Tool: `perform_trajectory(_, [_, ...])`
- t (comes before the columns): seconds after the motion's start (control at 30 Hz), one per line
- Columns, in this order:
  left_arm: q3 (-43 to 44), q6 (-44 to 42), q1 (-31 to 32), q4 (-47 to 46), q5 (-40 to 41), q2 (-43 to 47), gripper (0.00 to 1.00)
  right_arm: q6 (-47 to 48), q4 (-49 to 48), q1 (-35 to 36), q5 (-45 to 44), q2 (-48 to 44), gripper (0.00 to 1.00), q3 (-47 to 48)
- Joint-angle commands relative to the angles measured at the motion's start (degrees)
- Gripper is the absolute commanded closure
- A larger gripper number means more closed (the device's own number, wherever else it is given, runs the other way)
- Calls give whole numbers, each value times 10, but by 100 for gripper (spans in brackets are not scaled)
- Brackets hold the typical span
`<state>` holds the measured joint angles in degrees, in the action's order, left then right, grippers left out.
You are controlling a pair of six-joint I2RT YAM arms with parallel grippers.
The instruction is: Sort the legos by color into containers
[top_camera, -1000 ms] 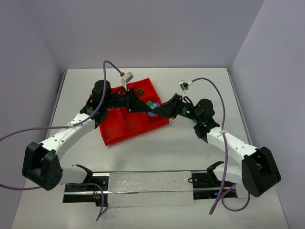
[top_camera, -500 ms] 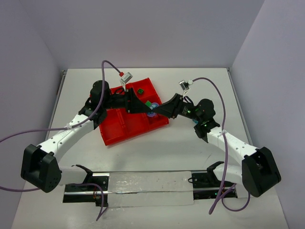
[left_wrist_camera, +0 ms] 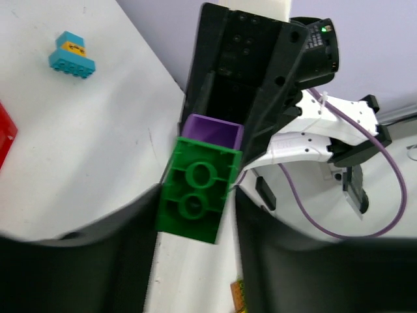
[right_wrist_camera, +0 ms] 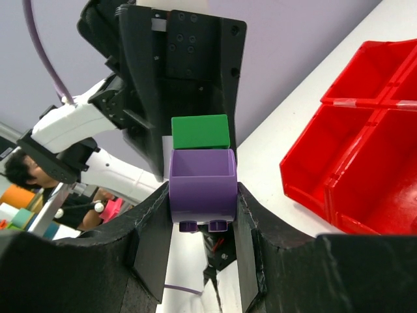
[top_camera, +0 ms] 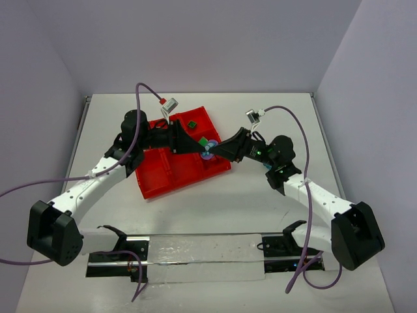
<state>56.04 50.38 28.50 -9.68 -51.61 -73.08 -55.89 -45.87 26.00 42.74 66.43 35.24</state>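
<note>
My two grippers meet above the right side of the red tray (top_camera: pixel 171 171). My left gripper (top_camera: pixel 202 149) is closing on a green brick (left_wrist_camera: pixel 197 190), seen from its underside in the left wrist view. My right gripper (top_camera: pixel 212 152) is shut on a purple brick (right_wrist_camera: pixel 202 184). The purple brick (left_wrist_camera: pixel 212 131) sits directly against the green brick (right_wrist_camera: pixel 200 132), end to end. A light blue brick with a yellow top (left_wrist_camera: pixel 70 55) lies on the white table beyond. Another green brick (top_camera: pixel 191 123) lies in a far compartment of the tray.
The tray's compartments (right_wrist_camera: pixel 365 156) show to the right in the right wrist view. The tray's corner (left_wrist_camera: pixel 5 134) shows at the left edge of the left wrist view. A clear-topped rail (top_camera: pixel 202 255) lies along the near table edge.
The left arm's elbow and wrist have drifted slightly left. Both grippers stay together over the tray with the two bricks still between them.
</note>
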Motion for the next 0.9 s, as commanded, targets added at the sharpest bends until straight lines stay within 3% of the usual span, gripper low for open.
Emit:
perform_trajectory(0.0, [1,8,-8,-28,-6,14,59,9,-28,-4,2,-17,100,-3])
perform_trajectory(0.07, [-1,12,-10,-31,-7,14,66,9,-28,-6,2,-16,100,-4])
perform_trajectory(0.27, [-5,16,-14,-36,-10,18,74,11,-28,-6,2,-11,100,-8])
perform_trajectory(0.3, [-5,17,-15,-36,-10,18,78,11,-28,-7,2,-10,100,-10])
perform_trajectory(0.37, [-1,12,-17,-24,-10,20,100,12,-27,-11,1,-10,100,-16])
perform_trajectory(0.73, [29,5,-56,1,-23,23,100,63,69,-37,2,-36,100,-10])
perform_trajectory(0.87, [73,-19,-72,58,-12,-6,100,152,268,-37,-63,-44,100,49])
